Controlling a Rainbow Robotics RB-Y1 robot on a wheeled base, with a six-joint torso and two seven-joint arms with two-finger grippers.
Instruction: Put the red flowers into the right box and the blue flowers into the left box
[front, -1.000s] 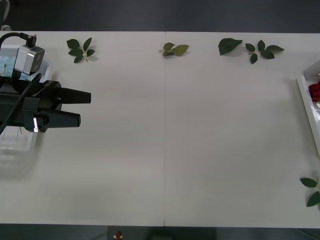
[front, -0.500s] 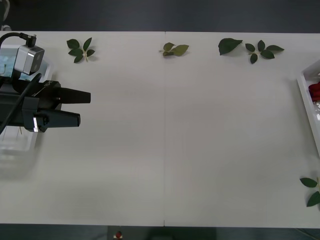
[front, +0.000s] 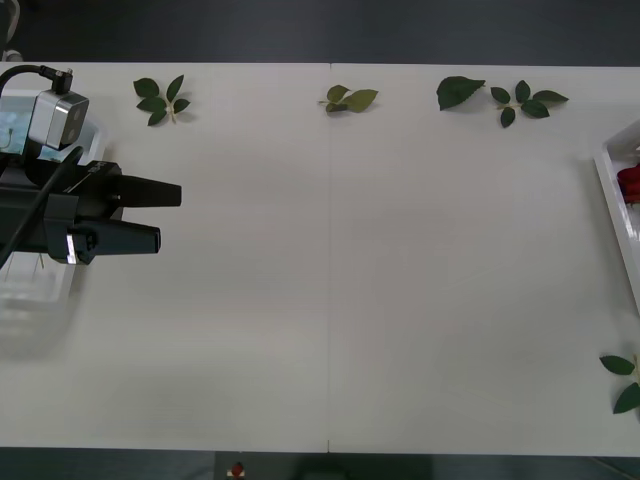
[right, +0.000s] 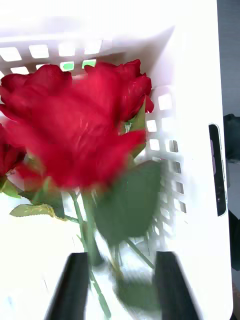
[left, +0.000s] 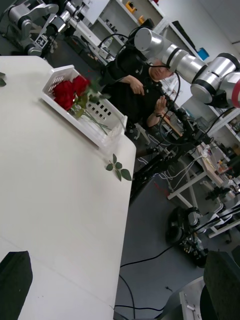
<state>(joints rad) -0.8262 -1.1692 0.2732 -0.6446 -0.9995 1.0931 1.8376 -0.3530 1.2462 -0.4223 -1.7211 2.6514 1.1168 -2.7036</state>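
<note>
White table (front: 330, 300): wide, bare across the middle, with loose leaf sprigs (front: 162, 100) strung along the 12 o'clock edge and one more at about 4 o'clock. Left arm: held high over the table at 9 o'clock, left gripper (front: 150, 215) with black fingers parted and nothing between them, pointing toward 3 o'clock. Left box (front: 40, 290): slatted white basket at 9 o'clock, mostly hidden under that arm; a pale blue patch showing inside at its far end, contents otherwise not clear. Right box (front: 612, 195): white rim at the 3 o'clock edge, a red bloom just inside it. Red flowers (right: 75, 125): several roses lying together inside the right box, stems and dark leaves trailing toward the right gripper (right: 120, 285). Right gripper: poised over that box, fingers spread, one thin stem passing close by one finger without being pinched, so judged released. No rose or blue flower left out on the table. Judged progress: sorting at or very near its end, red blooms delivered, blue ones presumably in the left basket though not confirmed; remaining work likely only pulling both arms back.
</note>
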